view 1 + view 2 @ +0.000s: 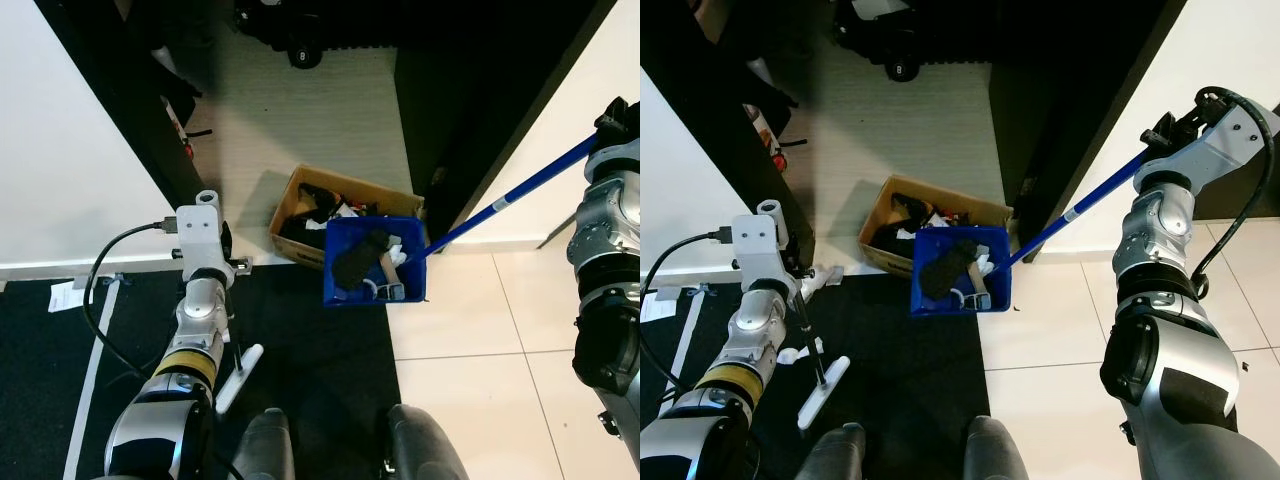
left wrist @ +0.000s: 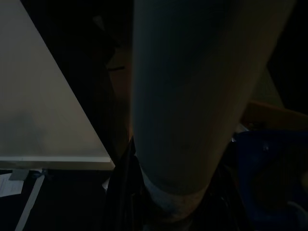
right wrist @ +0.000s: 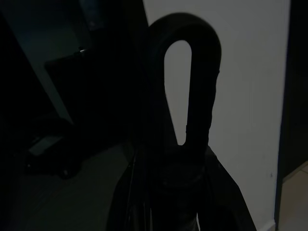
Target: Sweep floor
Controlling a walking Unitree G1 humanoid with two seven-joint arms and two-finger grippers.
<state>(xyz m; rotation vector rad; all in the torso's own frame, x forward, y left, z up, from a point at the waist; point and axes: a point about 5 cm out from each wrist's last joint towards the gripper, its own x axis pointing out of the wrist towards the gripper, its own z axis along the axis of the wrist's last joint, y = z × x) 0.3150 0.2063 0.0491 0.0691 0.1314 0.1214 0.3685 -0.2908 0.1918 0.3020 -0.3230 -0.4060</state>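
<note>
The right hand (image 1: 1170, 130) grips the loop end of a long blue dustpan handle (image 1: 1080, 210); the blue plastic dustpan (image 1: 960, 272) (loaded, so nose-heavy) tips over a cardboard box (image 1: 885, 225). The left hand (image 1: 790, 265) seemingly holds a light, stiff white broom stick (image 1: 805, 330).

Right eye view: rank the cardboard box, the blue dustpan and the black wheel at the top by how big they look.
1. cardboard box, partly hidden behind the dustpan, so its lead is unsure
2. blue dustpan, close to it in size
3. black wheel, clearly smallest, also farthest away
</note>
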